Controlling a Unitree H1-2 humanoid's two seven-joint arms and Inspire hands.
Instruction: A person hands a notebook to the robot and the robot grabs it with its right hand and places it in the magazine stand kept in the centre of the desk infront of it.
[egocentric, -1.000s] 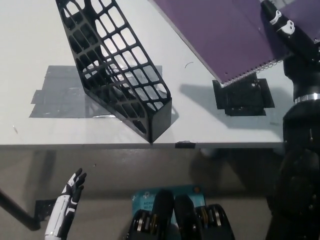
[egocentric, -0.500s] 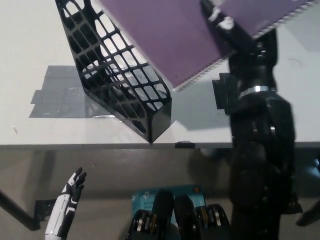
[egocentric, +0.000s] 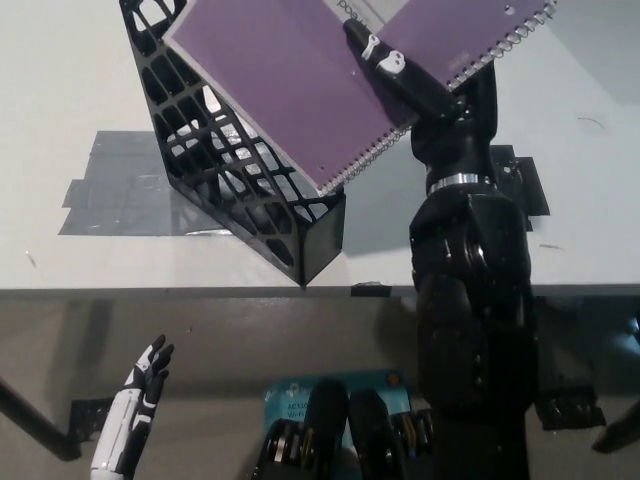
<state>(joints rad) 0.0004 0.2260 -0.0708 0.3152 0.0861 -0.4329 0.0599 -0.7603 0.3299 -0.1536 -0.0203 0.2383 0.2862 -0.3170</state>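
A purple spiral-bound notebook (egocentric: 300, 80) hangs tilted in the air, its left part over the open top of the black lattice magazine stand (egocentric: 225, 165). My black right hand (egocentric: 400, 75) is shut on the notebook near its spiral edge, with the arm rising from the bottom right. The stand sits on grey tape on the white desk (egocentric: 60, 110), leaning toward the front edge. My white left hand (egocentric: 140, 385) rests low at the lower left, below the desk edge, with fingers apart and nothing in it.
A black square mount (egocentric: 520, 190) lies on the desk behind my right arm. Grey tape (egocentric: 110, 190) marks the desk left of the stand. The desk's front edge (egocentric: 150, 292) runs across the middle of the picture.
My right arm has swung left with the notebook, from the upper right to over the stand's top. The left hand has not moved.
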